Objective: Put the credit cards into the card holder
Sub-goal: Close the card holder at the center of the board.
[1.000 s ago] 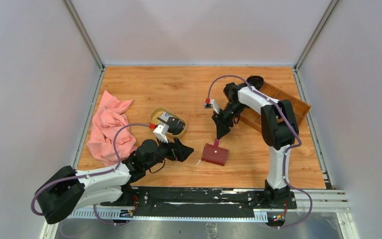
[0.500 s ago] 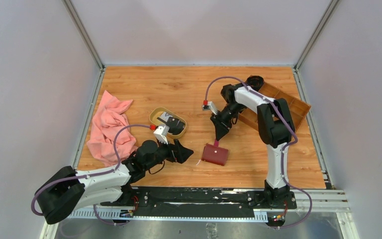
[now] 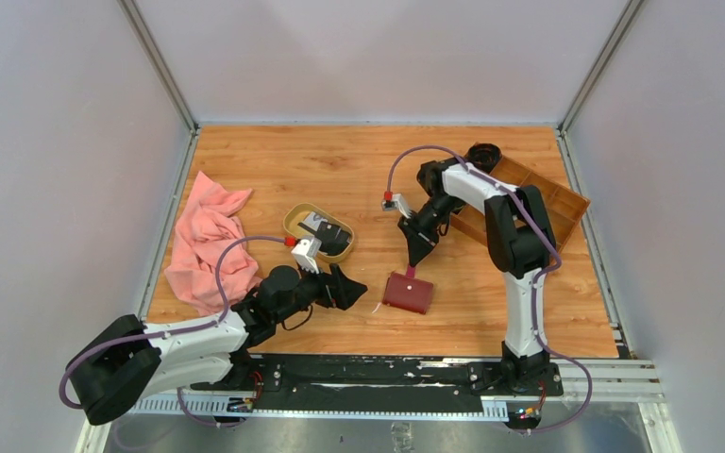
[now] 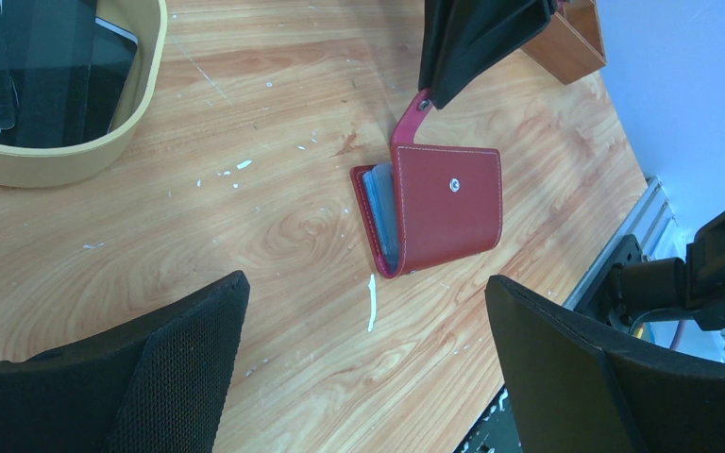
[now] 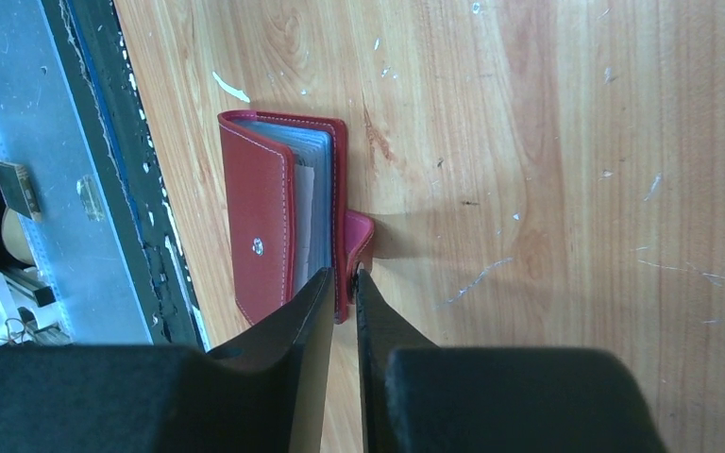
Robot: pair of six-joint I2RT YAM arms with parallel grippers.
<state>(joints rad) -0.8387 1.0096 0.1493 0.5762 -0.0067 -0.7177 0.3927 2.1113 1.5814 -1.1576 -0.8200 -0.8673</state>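
The dark red card holder [image 3: 408, 293] lies on the wooden table, slightly open, with blue pockets showing; it also appears in the left wrist view [image 4: 444, 212] and the right wrist view [image 5: 264, 226]. My right gripper [image 3: 419, 259] [image 5: 343, 274] points down and is shut on its raised snap tab [image 4: 413, 118]. My left gripper [image 3: 353, 284] [image 4: 363, 283] is open and empty, low over the table just left of the holder. The credit cards [image 3: 327, 235], black and pale, lie in the oval tan dish [image 3: 291, 219]; they show at the left wrist view's top left [image 4: 47, 75].
A pink cloth [image 3: 210, 241] lies at the left. A brown wooden compartment tray [image 3: 538, 203] stands at the back right, behind the right arm. A small white sliver [image 4: 371, 302] lies on the table near the holder.
The right arm's wrist has shifted slightly left while its fingertips stay on the snap tab. The card holder and the left arm have not visibly moved.
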